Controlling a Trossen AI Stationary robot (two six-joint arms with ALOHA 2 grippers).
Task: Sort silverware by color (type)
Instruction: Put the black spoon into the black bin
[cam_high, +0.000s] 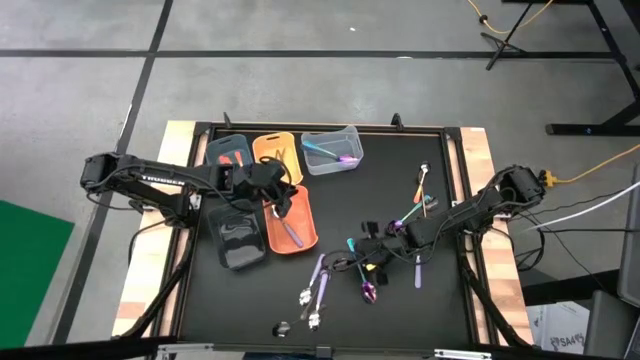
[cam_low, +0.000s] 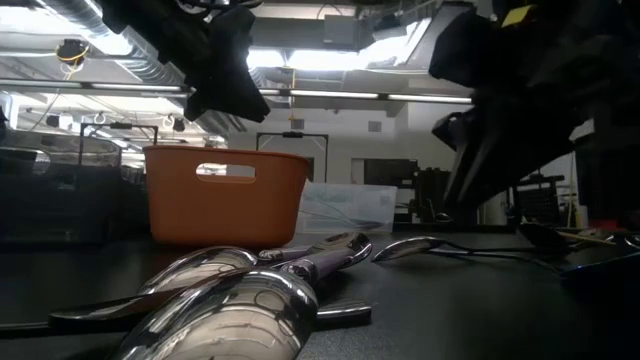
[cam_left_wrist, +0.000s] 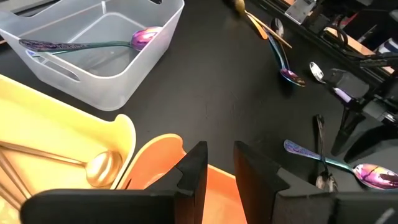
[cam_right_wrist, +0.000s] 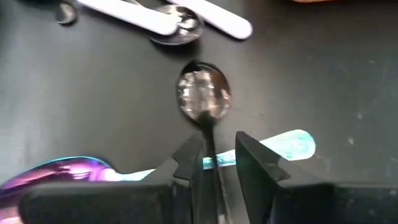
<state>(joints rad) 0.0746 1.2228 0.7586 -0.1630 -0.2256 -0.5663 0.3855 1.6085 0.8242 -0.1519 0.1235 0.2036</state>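
Black-bowled and dark-handled, the small metal spoon (cam_right_wrist: 203, 93) lies between my right gripper (cam_right_wrist: 221, 163) fingers, its handle running back through the gap; the jaws stand partly apart and I can't tell whether they pinch it. I judge this as the pick or release of one piece in the loose silverware scatter (cam_high: 365, 262) at about five o'clock on the black tabletop (cam_high: 240, 310). My left gripper (cam_left_wrist: 221, 168) hovers over the orange plastic bin (cam_high: 300, 205) near nine o'clock, fingers a little apart and empty. Already sorted: a gold spoon (cam_left_wrist: 102, 166) in the yellow bin (cam_left_wrist: 56, 134), an iridescent purple-teal spoon (cam_left_wrist: 143, 38) in the clear bin (cam_left_wrist: 146, 65). Next I need a firm pinch on the handle, then a clean lift. "TROSSEN" on the left arm (cam_high: 160, 181) reads.
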